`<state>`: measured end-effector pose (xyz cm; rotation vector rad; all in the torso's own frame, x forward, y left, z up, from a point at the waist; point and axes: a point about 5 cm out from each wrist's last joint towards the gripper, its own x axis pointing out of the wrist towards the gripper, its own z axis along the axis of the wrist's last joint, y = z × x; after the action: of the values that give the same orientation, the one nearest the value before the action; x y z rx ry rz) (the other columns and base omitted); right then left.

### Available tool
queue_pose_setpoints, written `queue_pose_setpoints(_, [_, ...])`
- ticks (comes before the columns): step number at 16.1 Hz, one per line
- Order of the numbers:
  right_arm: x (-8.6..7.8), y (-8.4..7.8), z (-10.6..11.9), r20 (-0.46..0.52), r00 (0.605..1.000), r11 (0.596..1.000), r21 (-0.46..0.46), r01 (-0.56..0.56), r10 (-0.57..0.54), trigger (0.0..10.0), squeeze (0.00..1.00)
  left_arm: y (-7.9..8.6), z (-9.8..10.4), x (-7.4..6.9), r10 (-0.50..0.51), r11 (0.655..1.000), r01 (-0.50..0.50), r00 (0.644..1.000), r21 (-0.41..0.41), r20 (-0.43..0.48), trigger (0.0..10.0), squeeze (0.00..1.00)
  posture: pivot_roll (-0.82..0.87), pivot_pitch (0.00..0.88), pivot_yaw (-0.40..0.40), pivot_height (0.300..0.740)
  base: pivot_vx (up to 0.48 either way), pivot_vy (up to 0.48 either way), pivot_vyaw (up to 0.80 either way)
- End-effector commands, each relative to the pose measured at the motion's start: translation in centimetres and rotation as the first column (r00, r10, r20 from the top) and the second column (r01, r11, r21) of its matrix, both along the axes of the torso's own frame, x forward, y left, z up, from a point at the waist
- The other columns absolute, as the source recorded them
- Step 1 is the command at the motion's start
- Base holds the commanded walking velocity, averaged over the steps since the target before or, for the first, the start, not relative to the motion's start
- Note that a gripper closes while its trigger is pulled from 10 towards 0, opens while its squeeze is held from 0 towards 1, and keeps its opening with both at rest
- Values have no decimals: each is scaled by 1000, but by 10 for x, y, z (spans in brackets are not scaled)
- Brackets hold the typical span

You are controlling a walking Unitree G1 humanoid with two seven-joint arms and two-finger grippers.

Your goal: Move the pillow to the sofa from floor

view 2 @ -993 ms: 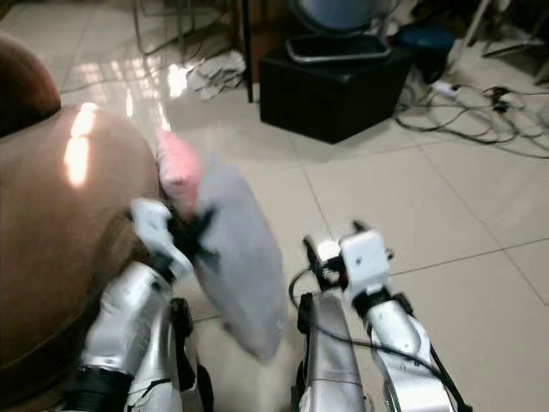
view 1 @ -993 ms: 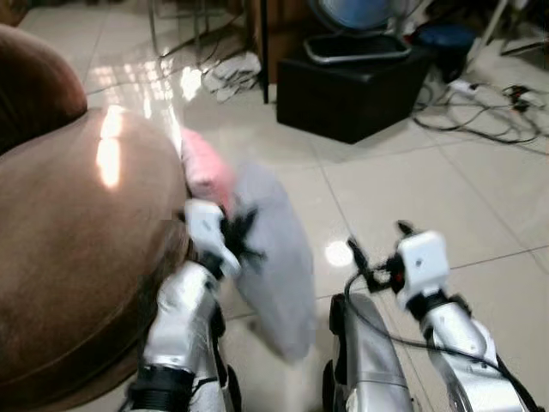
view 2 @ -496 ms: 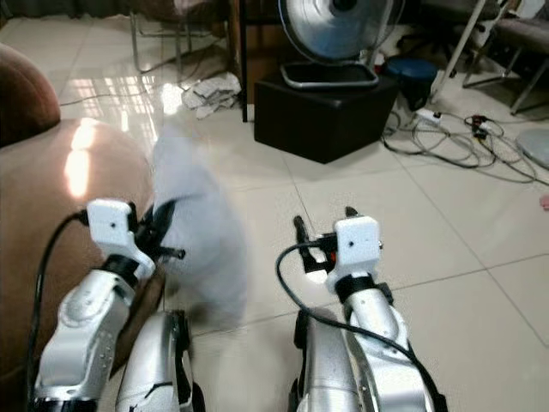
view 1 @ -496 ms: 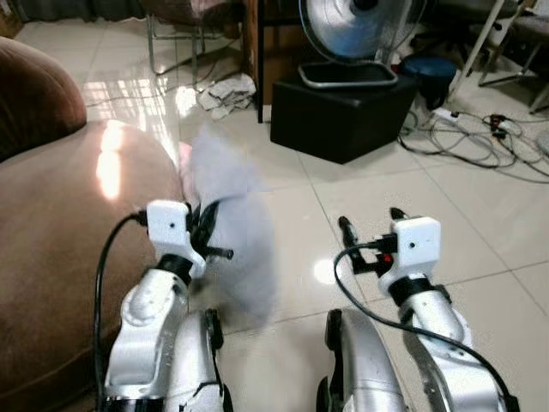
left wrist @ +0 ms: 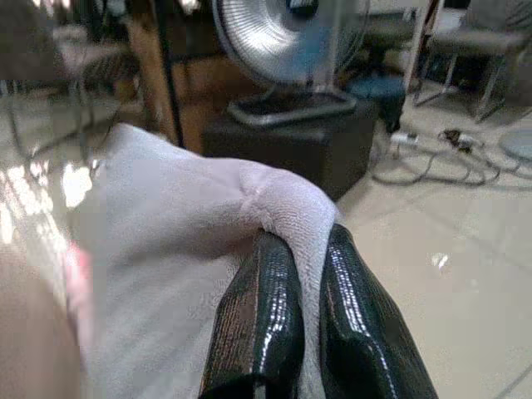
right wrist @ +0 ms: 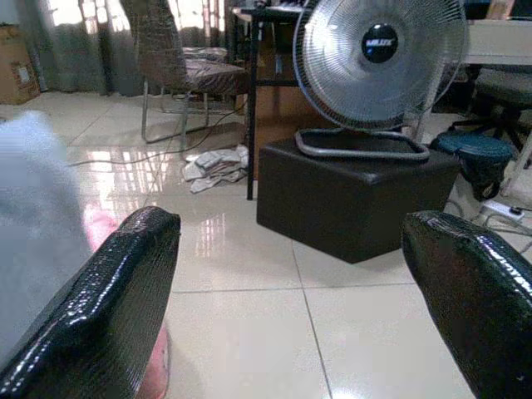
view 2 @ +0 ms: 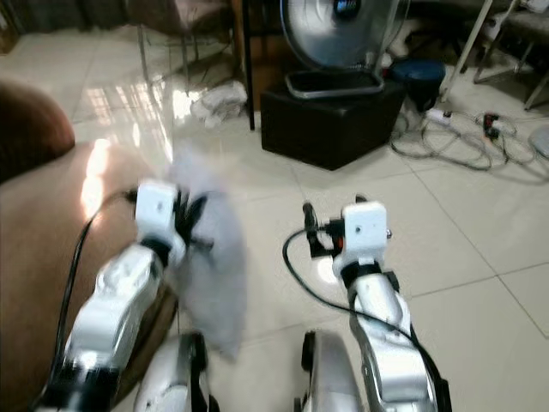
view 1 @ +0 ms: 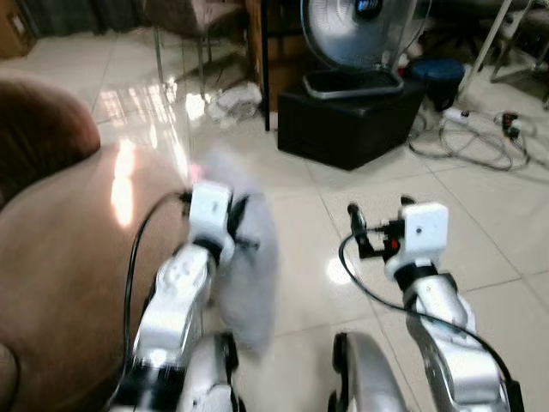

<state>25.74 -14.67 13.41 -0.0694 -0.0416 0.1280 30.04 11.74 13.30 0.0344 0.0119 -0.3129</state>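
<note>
- The left gripper (left wrist: 295, 266) has its two glossy black fingers pressed together on a fold at the upper edge of the pillow (left wrist: 174, 249), pinching the cloth between them.
- The pillow is pale grey, soft and fuzzy like towelling, with a separate pink thing showing behind it; it is motion-blurred in the head views.
- It hangs below the left gripper, off the floor (view 1: 506, 223), just beside the rounded edge of the sofa (view 1: 60, 257) and to the sofa's right.
- The sofa is brown, plush and bulging, with a bright glare on its top.
- The right gripper (right wrist: 291, 274) is held in the air to the right of the pillow, its fingers spread wide and gripping nothing.
- The floor is of glossy cream tiles that mirror the light.
- Farther off stands a black box (right wrist: 357, 191) with a round wire-caged fan (right wrist: 378, 58) on it.
- Cables (view 1: 467, 142) lie tangled on the tiles to the right of the box, and a crumpled cloth (right wrist: 214, 164) to its left.
</note>
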Motion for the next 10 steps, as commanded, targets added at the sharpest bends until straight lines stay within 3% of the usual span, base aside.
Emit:
queue_pose_setpoints(1, [3, -1, 6, 15, 1000, 1000, -5, -7, 7, 10000, 0, 3, 10, 4, 27, 999, -28, 998, 17, 56, 10000, 0, -77, 0, 13, 681, 0, 0, 0])
queue_pose_setpoints(7, [18, 0, 5, 16, 1000, 1000, -2, -11, 11, 10000, 0, 7, 19, 12, 65, 997, -69, 992, 33, 104, 10000, 0, -73, 0, 23, 736, 0, 0, 0])
queue_pose_setpoints(10, [16, -5, 2, 14, 1000, 1000, -1, 8, -8, 10000, 0, 11, 19, 14, 88, 995, -92, 991, 36, 102, 10000, 0, -72, 0, 31, 740, 0, 0, 0])
